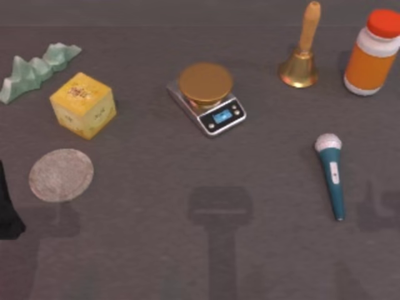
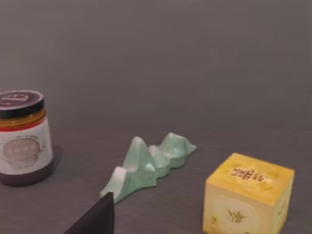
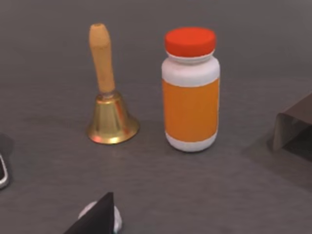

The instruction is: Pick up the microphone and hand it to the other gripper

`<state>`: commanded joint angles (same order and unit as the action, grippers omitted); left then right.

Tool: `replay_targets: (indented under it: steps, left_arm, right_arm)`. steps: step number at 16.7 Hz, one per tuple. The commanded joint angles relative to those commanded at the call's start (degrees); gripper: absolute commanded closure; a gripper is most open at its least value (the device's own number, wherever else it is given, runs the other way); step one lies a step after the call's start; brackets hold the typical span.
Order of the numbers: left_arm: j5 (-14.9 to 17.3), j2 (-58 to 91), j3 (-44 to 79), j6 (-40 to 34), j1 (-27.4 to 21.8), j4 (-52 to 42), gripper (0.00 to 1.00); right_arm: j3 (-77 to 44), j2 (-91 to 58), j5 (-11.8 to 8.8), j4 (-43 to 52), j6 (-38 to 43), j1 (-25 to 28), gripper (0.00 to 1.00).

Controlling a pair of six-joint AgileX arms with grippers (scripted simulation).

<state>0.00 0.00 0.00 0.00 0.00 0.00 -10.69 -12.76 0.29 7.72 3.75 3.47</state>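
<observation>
At the far left edge of the top view, a black part of the left arm (image 1: 9,209) pokes into frame, well left of the kitchen scale (image 1: 208,99), the landmark for everything here. I cannot tell whether the left gripper is spread or pressed together: the left wrist view shows only one dark fingertip (image 2: 95,218).

Up-left of the scale, well apart from it, lies a pale green mountain-shaped ornament (image 1: 36,70). Below that sits a yellow printed cube box (image 1: 83,104), also left of the scale. Below-left of the scale is a flat grey round disc (image 1: 61,174); from the left wrist view it is not the lid of the jar (image 2: 23,137) with a white label.

The scale itself is silver with a brass-coloured round pan and a blue display, standing on the dark grey table (image 1: 187,250).

Right of the scale, slightly higher, stands a brass bell (image 1: 301,53) with a wooden handle. Below-right of the scale lies the microphone (image 1: 331,172), flat on the table, mesh head toward the scale's side, teal handle pointing away; nothing grips it.

Farthest right of the scale stands an orange pill bottle (image 1: 373,53) with a red cap. The right gripper shows only a dark fingertip (image 3: 95,218) in the right wrist view, beside the microphone's head; I cannot tell its spread.
</observation>
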Motion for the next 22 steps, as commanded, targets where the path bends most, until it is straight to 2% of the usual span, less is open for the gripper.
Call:
replay_targets:
  steps: [13, 18, 22]
  left_arm:
    - [0.0, 0.0, 0.0, 0.0, 0.0, 0.0, 0.00]
    - [0.0, 0.0, 0.0, 0.0, 0.0, 0.0, 0.00]
    - [0.0, 0.0, 0.0, 0.0, 0.0, 0.0, 0.00]
  right_arm:
    - [-44.0, -69.3, 1.7, 35.0, 15.5, 14.6, 0.00]
    - [-55.6, -85.4, 2.0, 43.1, 19.5, 18.3, 0.00]
    - [-58.4, -88.8, 2.1, 44.8, 20.4, 19.1, 0.00]
